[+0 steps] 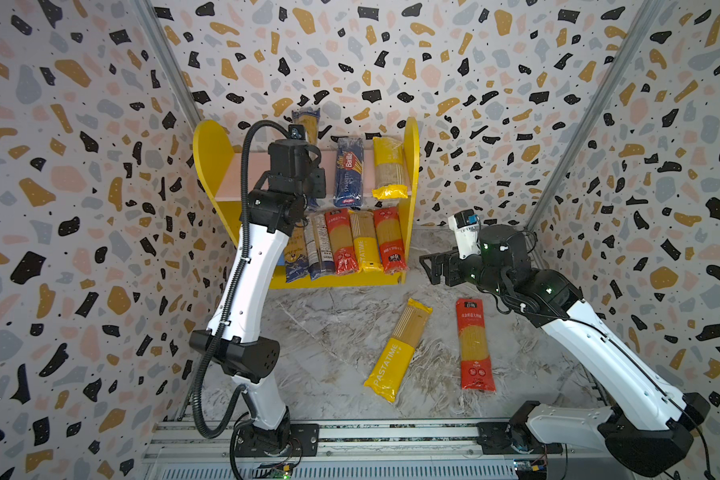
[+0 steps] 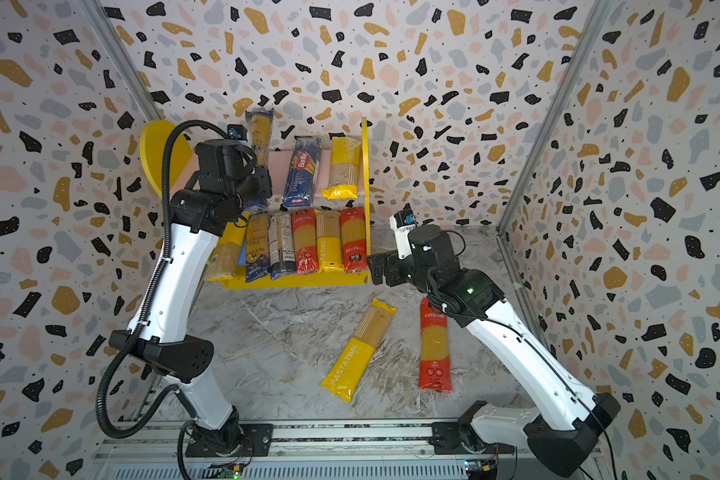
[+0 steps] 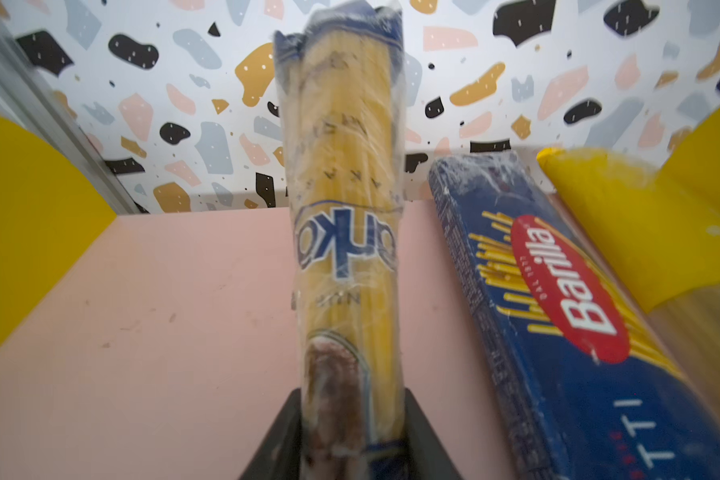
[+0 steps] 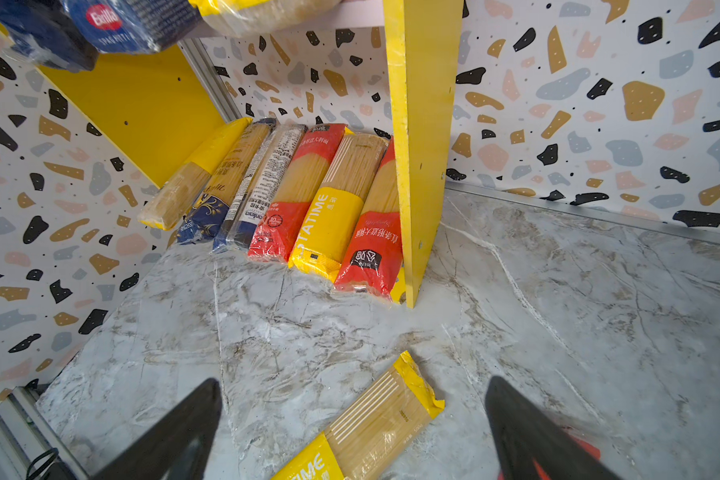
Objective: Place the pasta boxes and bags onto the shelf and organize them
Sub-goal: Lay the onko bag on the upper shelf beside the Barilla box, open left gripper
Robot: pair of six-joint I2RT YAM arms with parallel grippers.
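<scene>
Reaching over the pink board (image 3: pixel 163 311) with the left gripper (image 3: pixel 352 415), spaghetti pack (image 3: pixel 344 208) on end between the jaws, likely for standing beside the Barilla pack (image 3: pixel 558 324) close alongside. Cannot tell whether pinched or loosened. Waiting with the right gripper (image 4: pixel 352 382) spread wide and empty above the yellow pack (image 4: pixel 375 428) on the table (image 4: pixel 558 311), shelf (image 4: pixel 420 145) just ahead.

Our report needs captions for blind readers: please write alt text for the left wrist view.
A clear-wrapped spaghetti pack stands between the black fingers of the left gripper over the pink shelf board. Beside it are a blue Barilla pack and a yellow pack.
</scene>
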